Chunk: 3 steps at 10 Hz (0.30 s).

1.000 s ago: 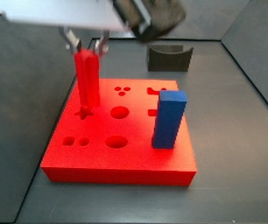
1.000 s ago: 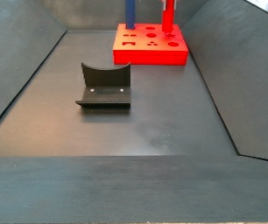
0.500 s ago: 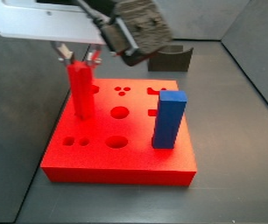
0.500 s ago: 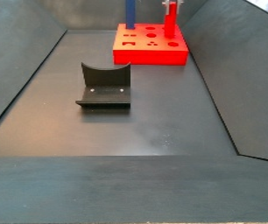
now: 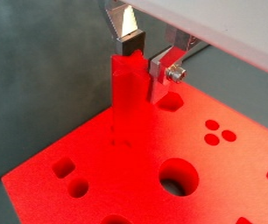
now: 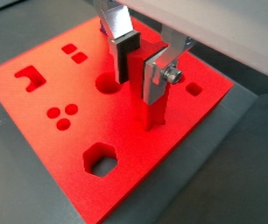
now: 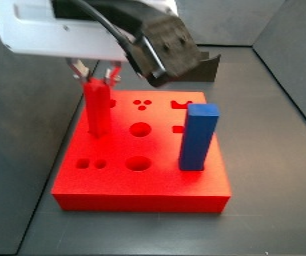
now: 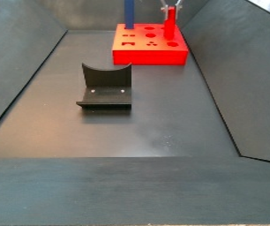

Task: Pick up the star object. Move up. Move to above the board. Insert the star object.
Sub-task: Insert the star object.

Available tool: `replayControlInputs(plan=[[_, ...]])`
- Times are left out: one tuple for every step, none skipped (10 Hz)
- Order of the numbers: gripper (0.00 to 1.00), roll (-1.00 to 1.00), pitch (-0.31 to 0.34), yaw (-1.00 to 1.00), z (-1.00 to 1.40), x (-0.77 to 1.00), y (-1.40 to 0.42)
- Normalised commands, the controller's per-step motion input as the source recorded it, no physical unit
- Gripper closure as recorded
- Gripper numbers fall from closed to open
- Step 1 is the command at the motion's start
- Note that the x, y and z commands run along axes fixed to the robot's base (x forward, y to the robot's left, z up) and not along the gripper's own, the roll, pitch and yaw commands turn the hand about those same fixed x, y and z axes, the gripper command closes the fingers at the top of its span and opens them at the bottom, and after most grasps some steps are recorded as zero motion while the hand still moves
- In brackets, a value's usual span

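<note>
The star object (image 7: 98, 108), a slim red peg, stands upright with its lower end in a hole of the board (image 7: 163, 180) near the middle of the board's left side. My gripper (image 7: 100, 75) is shut on the peg's top end. In both wrist views the silver fingers flank the star object (image 5: 127, 96) (image 6: 154, 109), with the gripper (image 5: 144, 63) (image 6: 140, 80) directly above the board (image 5: 124, 175) (image 6: 137, 166). In a side view the peg (image 8: 169, 22) and gripper (image 8: 169, 7) show small at the far board (image 8: 149, 57).
A blue block (image 7: 199, 135) stands upright in the board's right side; it also shows far off (image 8: 128, 11). The dark fixture (image 8: 104, 86) (image 7: 203, 65) stands on the floor apart from the board, and partly behind the arm. Dark walls enclose the floor.
The gripper has moved down with the star object. The peg stands lower in the board than one second ago. The blue block has shifted slightly with the board; the fixture has not moved.
</note>
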Motion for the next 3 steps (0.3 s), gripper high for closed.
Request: replayControlInputs(plan=[[1.0,0.05,-0.213,0.0,-0.78,-0.03,0.0],[1.0,0.09,-0.24,0.0,-0.76,-0.17,0.0],[1.0,0.0,0.0,0.0,0.0,0.0,0.0]])
